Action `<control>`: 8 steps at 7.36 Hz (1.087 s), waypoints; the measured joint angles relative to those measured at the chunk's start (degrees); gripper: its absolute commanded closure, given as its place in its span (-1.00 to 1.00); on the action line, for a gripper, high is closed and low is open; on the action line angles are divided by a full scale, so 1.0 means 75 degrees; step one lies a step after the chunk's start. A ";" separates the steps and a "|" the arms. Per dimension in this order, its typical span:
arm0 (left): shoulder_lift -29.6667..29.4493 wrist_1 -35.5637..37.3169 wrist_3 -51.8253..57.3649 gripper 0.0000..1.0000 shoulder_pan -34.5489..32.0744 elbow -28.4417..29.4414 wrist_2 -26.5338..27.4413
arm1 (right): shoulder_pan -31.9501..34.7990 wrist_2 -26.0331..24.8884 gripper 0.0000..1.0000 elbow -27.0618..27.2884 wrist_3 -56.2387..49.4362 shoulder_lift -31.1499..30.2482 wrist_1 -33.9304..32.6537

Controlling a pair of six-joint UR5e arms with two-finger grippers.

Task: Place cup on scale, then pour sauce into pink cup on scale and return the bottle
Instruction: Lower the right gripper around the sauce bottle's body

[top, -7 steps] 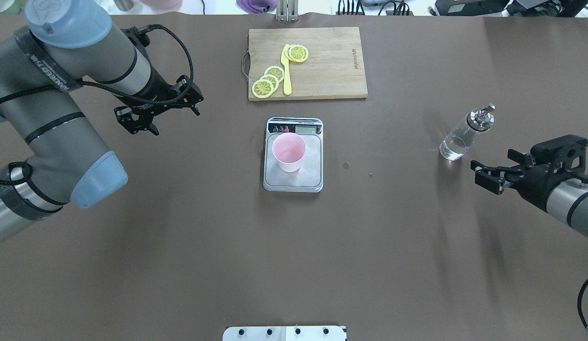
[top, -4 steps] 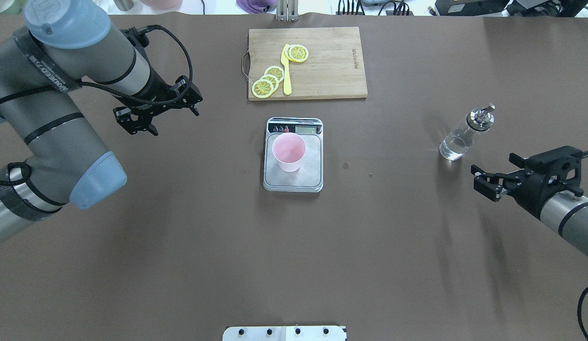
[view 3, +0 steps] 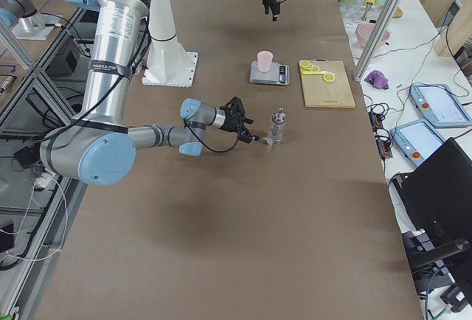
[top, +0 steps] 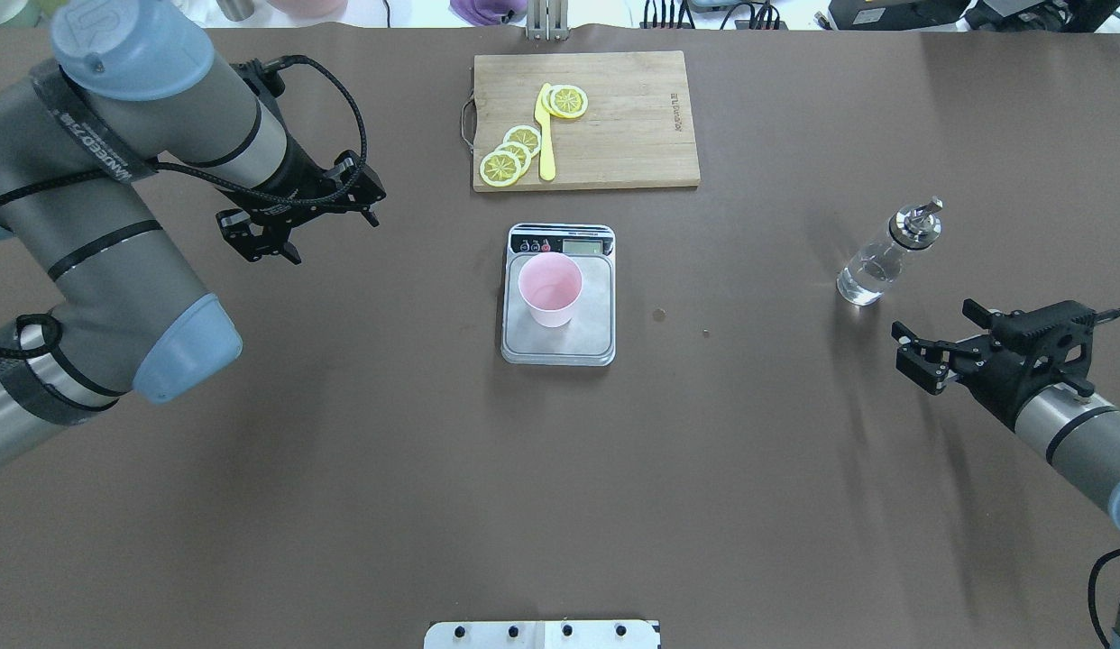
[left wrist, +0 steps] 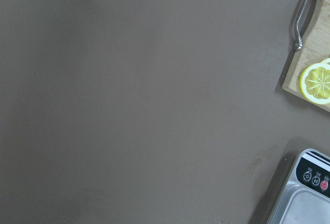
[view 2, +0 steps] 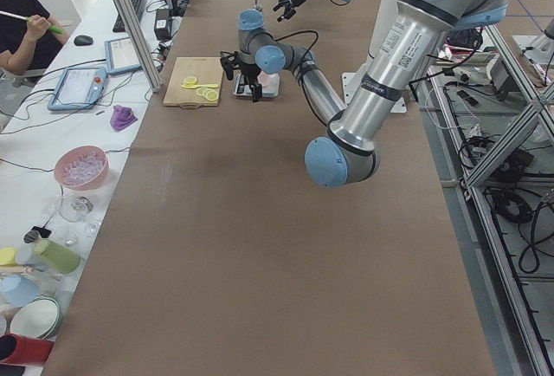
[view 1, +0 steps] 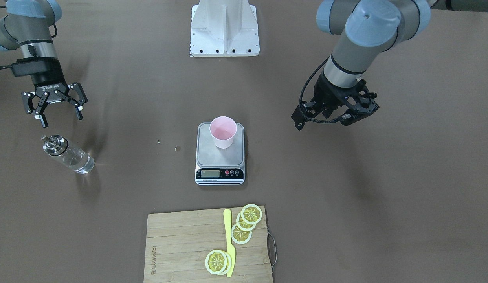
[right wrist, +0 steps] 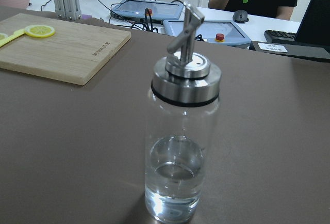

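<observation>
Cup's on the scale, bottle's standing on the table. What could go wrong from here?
The bottle is tall and narrow; the open right pincer near it could knock it over if it closes off-centre. When poured, sauce might splash onto the scale.

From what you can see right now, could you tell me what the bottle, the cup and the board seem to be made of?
Bottle: clear glass by the look, glossy and see-through, with bright highlights. Its cap is shiny metal, mirror-bright.
Cup: probably plastic, pale pink, opaque, with a smooth matt look.
Board: wood, perhaps bamboo, with visible strips and grain and a dull finish.
</observation>
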 measured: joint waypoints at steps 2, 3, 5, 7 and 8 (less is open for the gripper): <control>0.0005 -0.0004 0.0002 -0.97 0.0015 0.0012 0.0000 | -0.0003 -0.0011 -0.94 -0.0587 -0.0257 0.0328 0.0421; 0.0005 -0.0004 0.0005 -0.97 0.0019 0.0021 0.0000 | 0.0012 -0.0010 -0.94 -0.0673 -0.0443 0.0378 0.0499; 0.0005 -0.0004 0.0008 -0.97 0.0040 0.0030 0.0000 | 0.0104 -0.0027 -0.93 -0.0784 -0.0676 0.0473 0.0559; 0.0005 -0.0004 0.0001 -0.97 0.0065 0.0045 0.0000 | 0.0299 -0.0005 -0.91 -0.1163 -0.0724 0.0786 0.0572; 0.0003 -0.0004 -0.0002 -0.97 0.0072 0.0051 0.0000 | 0.0402 0.0024 -0.90 -0.1262 -0.0760 0.0856 0.0575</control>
